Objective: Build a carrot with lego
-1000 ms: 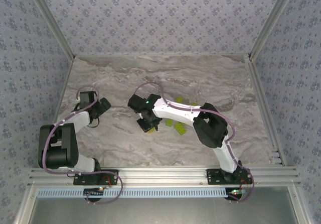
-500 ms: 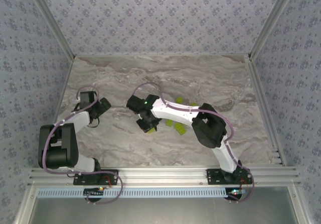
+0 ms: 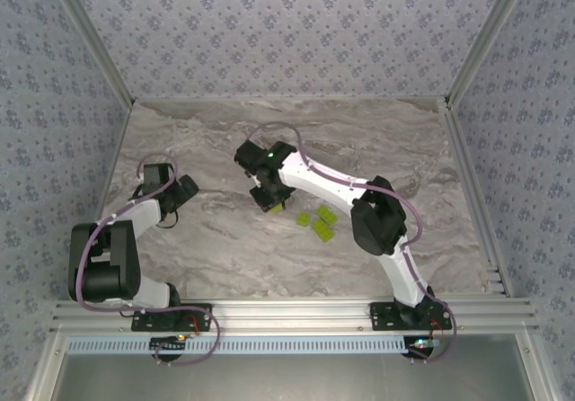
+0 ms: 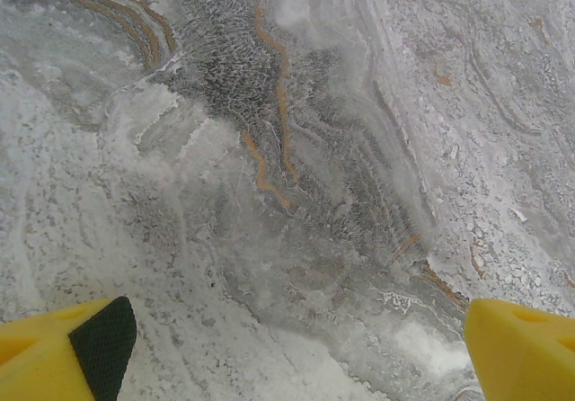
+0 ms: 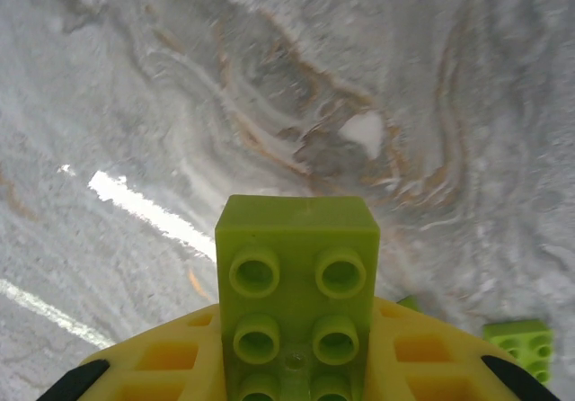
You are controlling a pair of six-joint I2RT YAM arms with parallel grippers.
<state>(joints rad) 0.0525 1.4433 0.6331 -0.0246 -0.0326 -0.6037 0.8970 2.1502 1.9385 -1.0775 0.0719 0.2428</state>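
Note:
My right gripper [image 3: 268, 196] hangs over the middle of the marble table [image 3: 207, 140], shut on a lime-green lego brick [image 5: 296, 284]. The brick sticks out past the yellow fingers [image 5: 431, 356] with its studded top toward the wrist camera. From above, this held brick [image 3: 275, 206] shows as a green speck under the gripper. Three loose lime-green lego bricks [image 3: 319, 223] lie on the table just right of it, and one of them [image 5: 521, 343] appears at the lower right of the right wrist view. My left gripper [image 3: 186, 191] stands open over bare marble at the left, its yellow fingertips [image 4: 517, 351] far apart. The carrot is out of view.
Aluminium rails [image 3: 287, 311] run along the near edge, and more rails [image 3: 472, 176] border the right side. Patterned walls enclose the table on three sides. My right arm [image 3: 332, 185] stretches across the centre above the loose bricks.
My right gripper has moved toward the far side of the table with the green brick in it, and the arm has swung that way. The left arm has not moved.

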